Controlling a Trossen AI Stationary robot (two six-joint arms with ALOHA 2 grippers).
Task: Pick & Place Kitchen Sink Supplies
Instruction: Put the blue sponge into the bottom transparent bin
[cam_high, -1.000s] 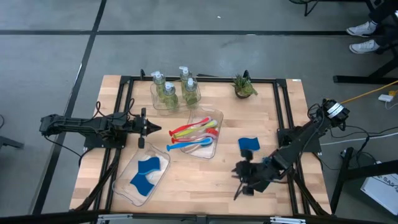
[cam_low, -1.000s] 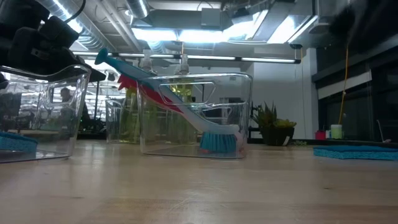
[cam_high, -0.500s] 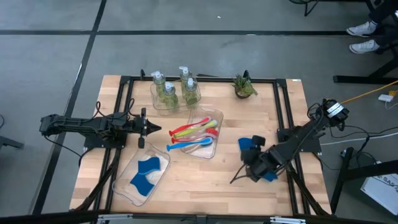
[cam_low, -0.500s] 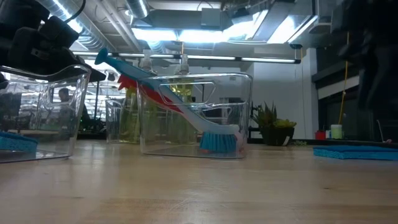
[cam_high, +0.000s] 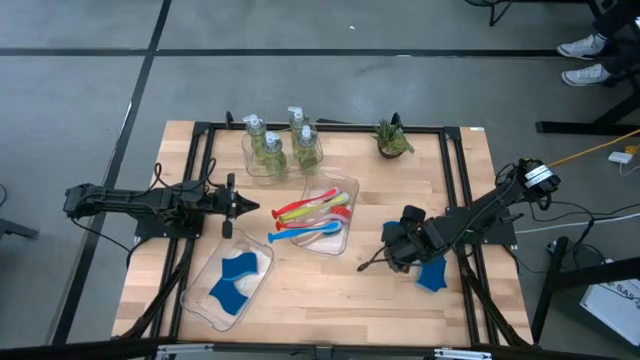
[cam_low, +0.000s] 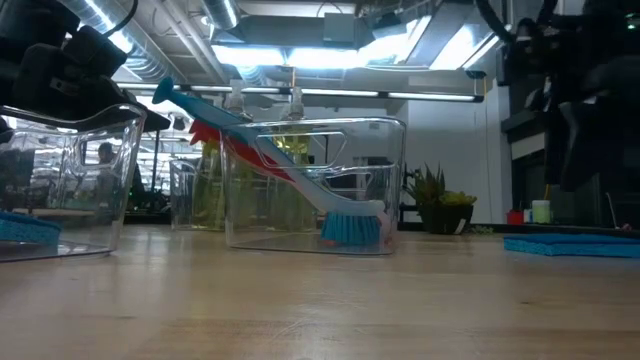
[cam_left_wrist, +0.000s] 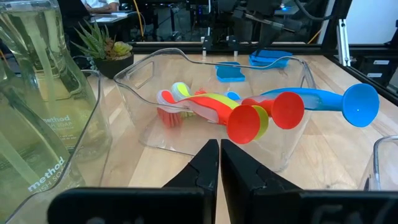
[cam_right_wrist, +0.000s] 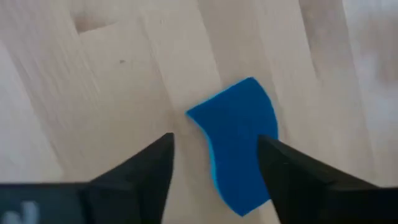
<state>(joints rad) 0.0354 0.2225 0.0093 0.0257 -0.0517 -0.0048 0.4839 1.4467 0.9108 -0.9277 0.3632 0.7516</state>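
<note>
Now the right gripper (cam_right_wrist: 214, 168) has swung over a blue sponge (cam_right_wrist: 239, 140), jaws spread

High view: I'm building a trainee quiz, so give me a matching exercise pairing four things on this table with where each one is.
Things:
1. pump bottles
2. brushes
3. potted plant
4. right end effector

Places:
A. in the centre tray
B. straight on the wooden table, in no tray
C. over a loose blue sponge, fingers open
D. in the tray at the picture's top

Pairs: 1-D, 2-A, 3-B, 4-C
</note>
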